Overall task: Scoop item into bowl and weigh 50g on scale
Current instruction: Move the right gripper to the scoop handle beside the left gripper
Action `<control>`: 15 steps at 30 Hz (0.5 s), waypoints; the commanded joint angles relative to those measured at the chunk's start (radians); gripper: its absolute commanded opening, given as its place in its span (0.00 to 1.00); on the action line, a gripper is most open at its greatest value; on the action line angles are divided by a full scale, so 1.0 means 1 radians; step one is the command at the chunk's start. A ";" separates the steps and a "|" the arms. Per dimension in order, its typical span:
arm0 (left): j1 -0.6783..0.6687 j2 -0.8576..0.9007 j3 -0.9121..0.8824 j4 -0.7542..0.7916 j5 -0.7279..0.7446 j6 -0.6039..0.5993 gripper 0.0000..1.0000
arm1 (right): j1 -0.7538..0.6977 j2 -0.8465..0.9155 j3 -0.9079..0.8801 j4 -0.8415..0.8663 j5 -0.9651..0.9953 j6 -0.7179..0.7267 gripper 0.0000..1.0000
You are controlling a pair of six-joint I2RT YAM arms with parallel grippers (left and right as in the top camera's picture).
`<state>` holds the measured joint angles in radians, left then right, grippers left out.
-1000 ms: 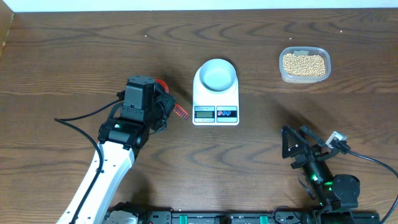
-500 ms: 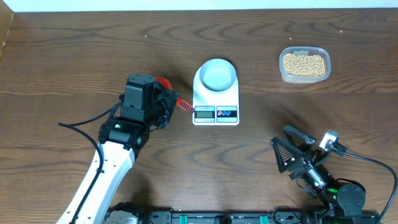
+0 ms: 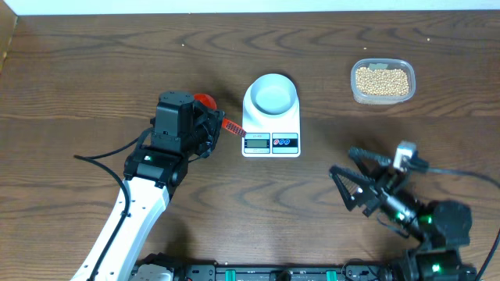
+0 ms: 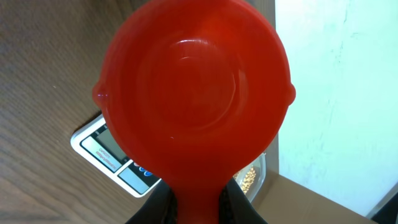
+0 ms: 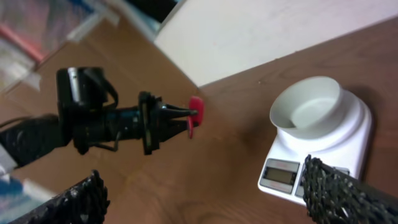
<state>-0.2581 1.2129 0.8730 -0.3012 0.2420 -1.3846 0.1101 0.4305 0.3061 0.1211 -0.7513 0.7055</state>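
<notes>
Plainly, at the far left the left gripper (image 4: 194, 205) was clenched on the neck of the red scoop (image 4: 194, 93), whose round head stood out past the fingertips. The scoop looked like stiff, light plastic, and the handle was the right place to grip it. Whether its cup held anything could not be told from these views.

Just beside it to the right sat the scale (image 3: 271, 142), flat on the table, with the bowl (image 3: 271, 97) resting on its platform and showing nothing inside. I judged the bowl light and smooth enough to slide if knocked, so anything tipped into it would want a gentle pour from above, not a touch on the rim.

Further right, low in the overhead view, the right gripper (image 5: 202, 174) hung spread wide with nothing between its fingers.

At the far right the beans (image 3: 382, 80) lay heaped in the clear tub (image 3: 382, 99), well apart from the scale. They looked hard, small and round, so they would likely roll and scatter freely. No pinch would carry them, so the scoop had to. The thin tub might skid when dug into; its wall seemed the place to steady it.

By count there were one scoop, one scale, one bowl, one tub and two grippers. The beans were too many to count.
</notes>
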 commanded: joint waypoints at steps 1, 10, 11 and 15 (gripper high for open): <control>0.000 0.002 0.017 0.005 -0.002 -0.006 0.07 | 0.065 0.146 0.099 -0.013 -0.034 -0.163 0.99; 0.052 0.002 0.017 0.005 -0.002 -0.044 0.07 | 0.320 0.504 0.307 -0.012 0.188 -0.319 0.99; 0.057 0.002 0.017 0.004 -0.002 -0.051 0.07 | 0.345 0.539 0.328 -0.012 0.215 -0.332 0.99; 0.067 0.002 0.017 0.005 -0.002 -0.079 0.07 | 0.446 0.696 0.414 -0.002 0.264 -0.458 0.99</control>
<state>-0.1978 1.2133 0.8730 -0.2974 0.2379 -1.4345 0.5018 1.0512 0.6613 0.1139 -0.5636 0.3809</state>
